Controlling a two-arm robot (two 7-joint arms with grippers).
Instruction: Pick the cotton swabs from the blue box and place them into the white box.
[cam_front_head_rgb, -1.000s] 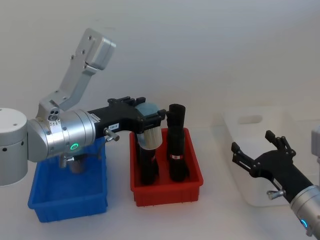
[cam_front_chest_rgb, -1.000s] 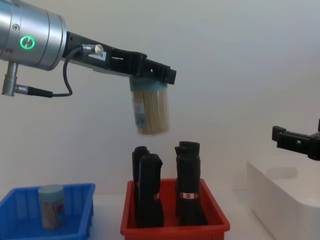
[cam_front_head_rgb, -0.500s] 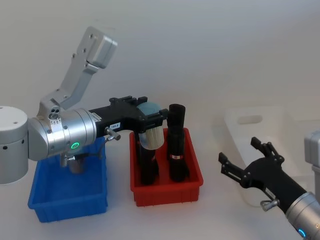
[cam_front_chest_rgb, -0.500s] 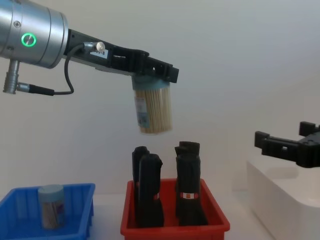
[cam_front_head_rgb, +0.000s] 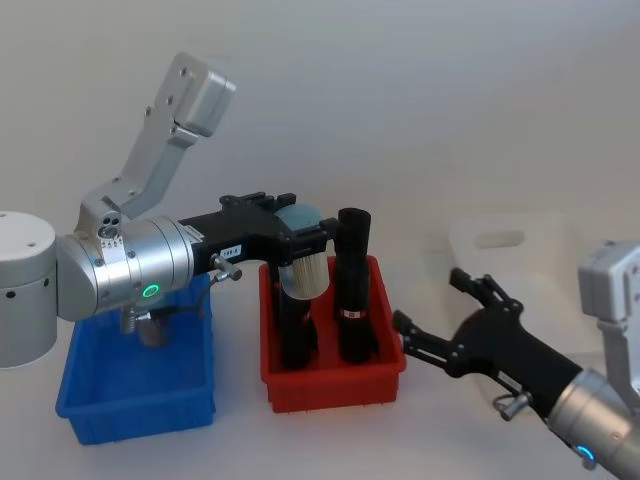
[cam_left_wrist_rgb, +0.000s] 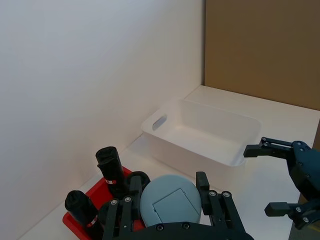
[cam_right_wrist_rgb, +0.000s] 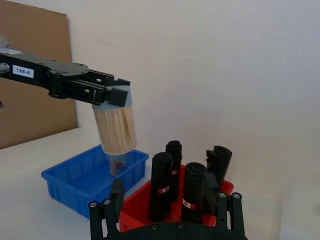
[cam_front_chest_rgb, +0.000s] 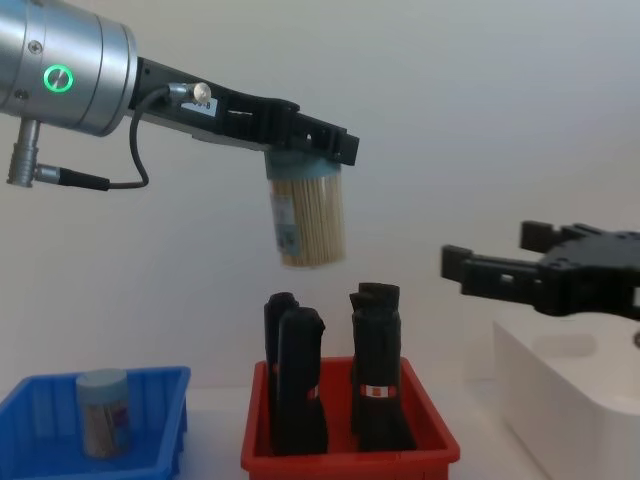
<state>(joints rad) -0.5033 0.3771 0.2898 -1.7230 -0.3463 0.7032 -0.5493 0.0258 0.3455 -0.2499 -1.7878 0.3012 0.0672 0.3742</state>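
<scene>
Cotton swabs (cam_front_chest_rgb: 307, 222) hang lid-clamped between the left gripper's (cam_front_chest_rgb: 306, 158) fingers (cam_front_chest_rgb: 336, 148), above the red bin (cam_front_chest_rgb: 350, 456).

Your left arm (cam_front_head_rgb: 120, 272) covers most of the jar (cam_front_head_rgb: 153, 331) in the blue box (cam_front_head_rgb: 138, 408), your right gripper (cam_front_head_rgb: 428, 299) blocks the near wall of the white box (cam_front_head_rgb: 530, 222), chest view cuts that box off at its right edge, held jar's (cam_front_chest_rgb: 310, 225) label too small for you to read
</scene>
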